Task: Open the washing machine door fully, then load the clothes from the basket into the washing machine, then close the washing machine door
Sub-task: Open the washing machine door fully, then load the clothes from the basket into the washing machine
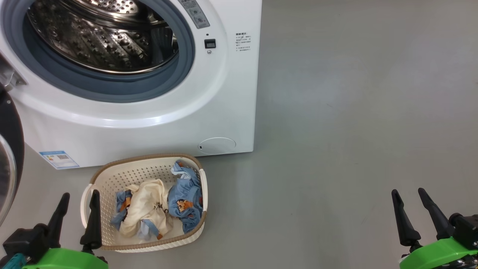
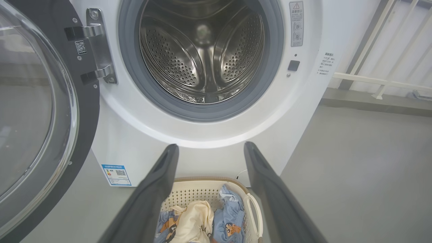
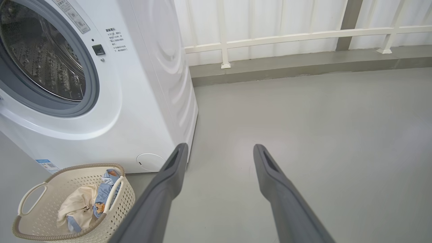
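Ahead of left gripper (image 1: 80, 193): small cream perforated plastic basket (image 1: 149, 158) with brown woven-look rim, standing on the grey floor (image 1: 336, 130); its near white handle is just beside the fingertips.
Left gripper state: jaws spread wide, nothing held.
Basket contents: soft clothes (image 1: 151, 209), one cream-yellow, the others light blue with bear prints, all inside.
Beyond the basket: big white front-loading washing machine (image 1: 149, 123), steel perforated drum (image 2: 202, 50) exposed.
Left of left gripper: glossy black round washing machine door (image 2: 84, 135), swung open on its hinge.
Right gripper (image 1: 407, 190): jaws spread wide, nothing held, over bare floor, well apart from the basket.
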